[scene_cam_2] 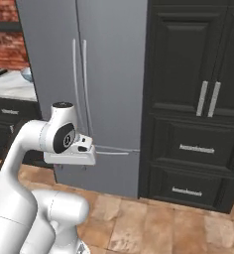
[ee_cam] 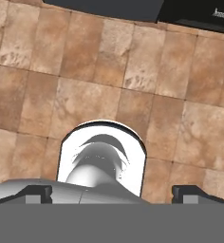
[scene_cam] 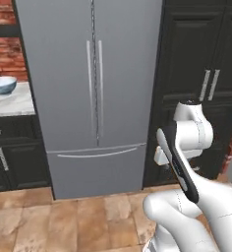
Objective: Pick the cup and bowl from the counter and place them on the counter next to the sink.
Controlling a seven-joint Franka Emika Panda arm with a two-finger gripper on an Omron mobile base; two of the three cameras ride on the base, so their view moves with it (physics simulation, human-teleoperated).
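The pale blue-white bowl [scene_cam: 2, 84] sits on the white marble counter [scene_cam: 14, 104] at the far left, well away from the arm. A sliver of the bowl [scene_cam_2: 26, 74] also shows at the counter's [scene_cam_2: 10, 85] right end in the right base view. My gripper [ee_cam: 115, 193] points down at the tiled floor, folded close above the robot's base. Its fingertips [ee_cam: 38, 193] stand wide apart, open, with nothing between them. The hand [scene_cam_2: 72, 155] hangs in front of the fridge. The cup and the sink are out of view.
A tall grey fridge [scene_cam: 93, 93] stands straight ahead. Black floor-to-ceiling cabinets [scene_cam: 206, 78] are to its right, and black drawers [scene_cam: 10, 157] sit under the counter. Red brick wall [scene_cam: 7, 54] rises behind the counter. Brown tiled floor [scene_cam: 64, 221] lies open in front.
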